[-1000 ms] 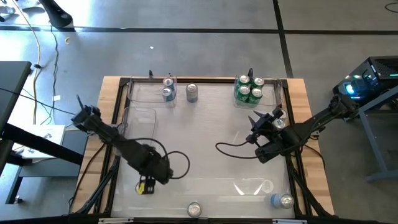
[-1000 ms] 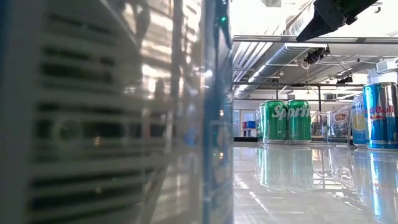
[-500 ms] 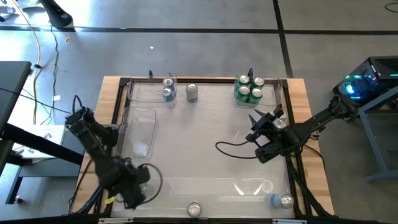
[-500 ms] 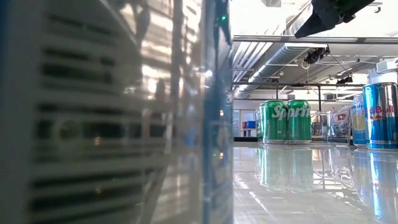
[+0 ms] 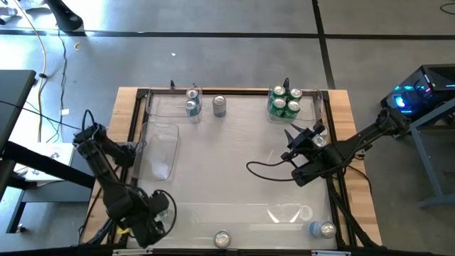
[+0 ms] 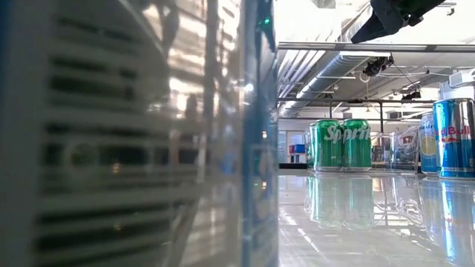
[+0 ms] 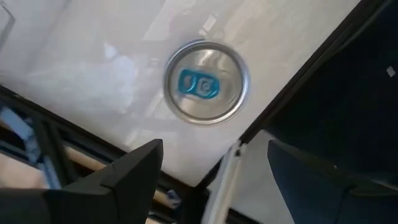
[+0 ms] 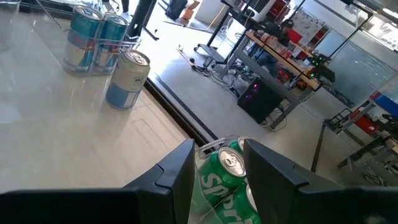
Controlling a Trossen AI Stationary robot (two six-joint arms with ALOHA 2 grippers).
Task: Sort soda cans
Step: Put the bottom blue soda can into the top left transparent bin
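My left gripper [image 5: 153,213] [image 7: 214,146] points down over the table's near left corner, open, with nothing between its fingers. Below it a soda can with a silver top and blue tab [image 7: 205,84] stands upright beside the black edge rail. The arm hides this can in the high view. My right gripper [image 5: 298,139] [image 8: 217,146] hovers at the right, pointing level at the green cans [image 5: 284,102] [image 8: 227,171], open and holding nothing. Two blue cans [image 5: 192,101] and a silver can [image 5: 219,105] stand at the far edge.
One can [image 5: 222,240] stands at the near edge, filling the low view's left. Two more [image 5: 321,229] stand at the right. Clear plastic trays lie at the left [image 5: 162,149] and far right [image 5: 284,213]. A black cable [image 5: 266,167] trails from the right arm.
My left arm has swung from the table's left middle toward the near left corner, and its gripper has rolled about its own pointing line, still pointing down. Its fingers stay apart. The cans have not moved.
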